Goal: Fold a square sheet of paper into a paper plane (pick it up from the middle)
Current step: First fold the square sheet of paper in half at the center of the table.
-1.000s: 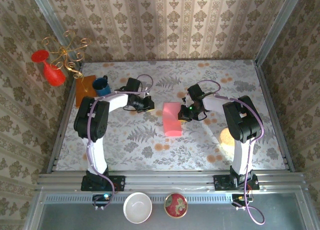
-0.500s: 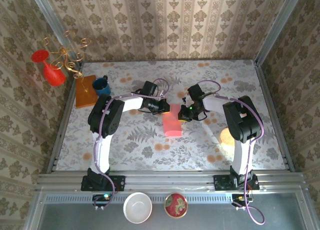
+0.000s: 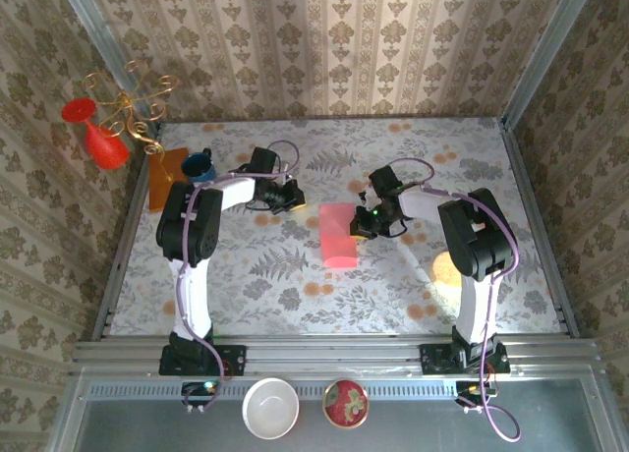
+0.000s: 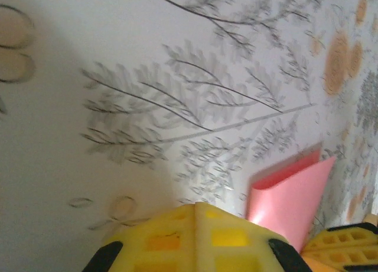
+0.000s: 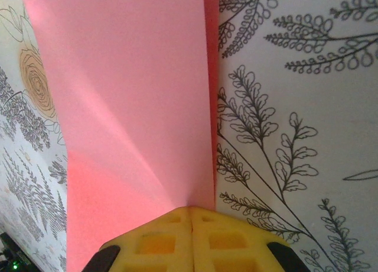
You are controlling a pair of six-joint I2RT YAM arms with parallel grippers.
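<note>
We see the pink sheet of paper (image 3: 337,236) lying on the flowered table (image 3: 246,275), folded over on itself into a tall rectangle. It lies between the two arms, closer to the right one.

The right gripper (image 3: 362,224) sits at the sheet's right-hand long edge, about midway along it. In the right wrist view its two yellow fingers are pressed together with no gap, and the gripper (image 5: 190,213) points straight along that edge. The sheet (image 5: 130,106) spreads out ahead of the tips and to their left, and it runs in under them. A darker strip of the lower layer peeks out just right of the top layer's edge. The tips touch the paper, but we cannot tell whether any of it is nipped between them.

The left gripper (image 3: 290,198) hovers to the left of the sheet, clear of it, near the far left corner. In its own wrist view the gripper (image 4: 196,210) has its fingers closed flat against each other, with nothing in them. From there the sheet (image 4: 289,201) lies ahead and off to the right, with its upper flap lifted slightly from the lower one. The right gripper (image 4: 345,242) shows at the sheet's far side.
</note>
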